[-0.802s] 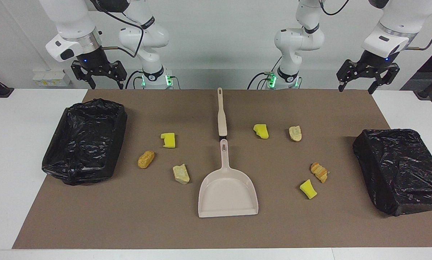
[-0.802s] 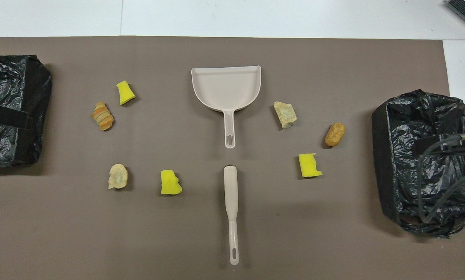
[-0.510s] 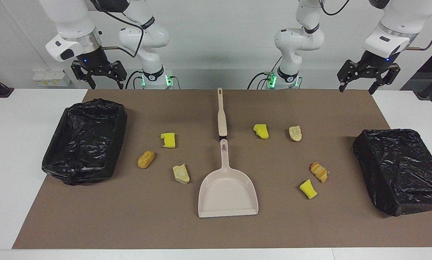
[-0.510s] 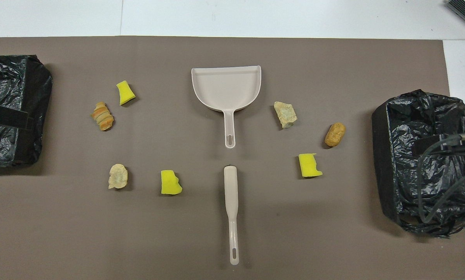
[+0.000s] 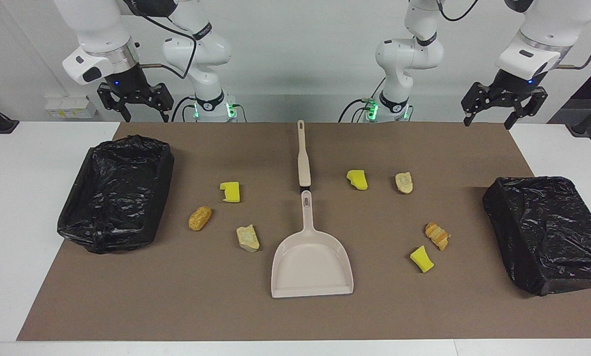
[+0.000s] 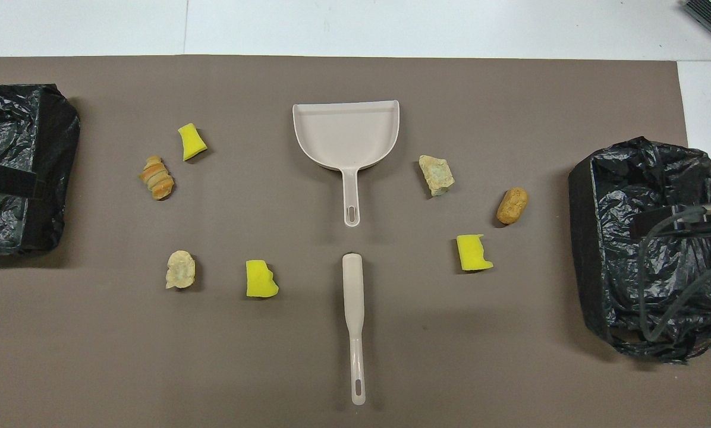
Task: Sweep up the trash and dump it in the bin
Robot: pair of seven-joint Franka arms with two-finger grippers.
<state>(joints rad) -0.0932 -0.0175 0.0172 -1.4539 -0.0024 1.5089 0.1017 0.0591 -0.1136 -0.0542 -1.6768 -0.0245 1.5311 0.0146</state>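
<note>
1. I saw the right gripper (image 5: 134, 105) hanging at the upper left of the facing view, fingers spread apart and holding nothing.
2. The left gripper (image 5: 503, 108) hung at the upper right of that view, likewise spread and holding nothing.
3. The trash (image 5: 230, 192) (image 6: 473, 252) lay loose on the brown mat (image 5: 295, 316) (image 6: 355, 77): seven scraps, three left of centre in the facing view, four right of centre.
4. The dustpan (image 5: 311, 262) (image 6: 346, 134) sat at mid-frame, its handle pointing at the brush (image 5: 303, 155) (image 6: 354, 324), the two ends just apart.
5. One black-lined bin (image 5: 115, 193) (image 6: 647, 249) stood at the left edge of the facing view, another bin (image 5: 550, 232) (image 6: 16, 166) at the right edge.
</note>
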